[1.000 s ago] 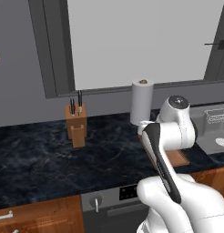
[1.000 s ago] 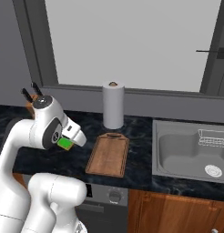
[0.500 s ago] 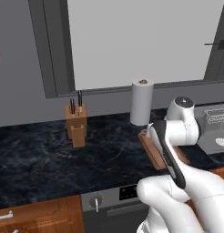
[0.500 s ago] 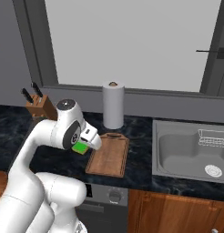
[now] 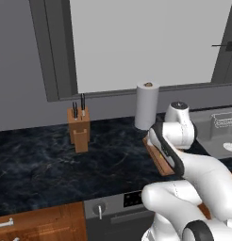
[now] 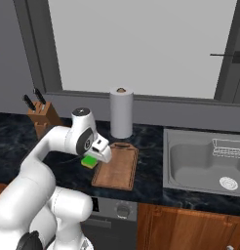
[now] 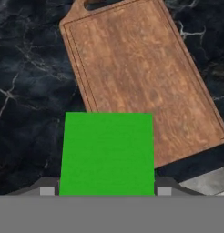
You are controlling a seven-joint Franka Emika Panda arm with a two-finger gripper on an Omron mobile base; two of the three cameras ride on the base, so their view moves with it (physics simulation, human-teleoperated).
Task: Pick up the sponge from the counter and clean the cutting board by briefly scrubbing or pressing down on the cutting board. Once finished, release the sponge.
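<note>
dark marble counter (image 6: pixel 151 183) under cutting board (image 7: pixel 141 77)

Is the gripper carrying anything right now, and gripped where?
Yes: the gripper holds the sponge, clamped across its two opposite sides, green top facing the camera, above the cutting board's near edge.

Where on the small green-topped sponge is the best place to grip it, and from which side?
Across its two narrow sides, coming from above. The small green-and-yellow rectangular sponge is a flat block, so opposite side faces give parallel surfaces. The gripper holds it this way now, jaws shut on its left and right edges, above the reddish-brown wooden cutting board.
</note>
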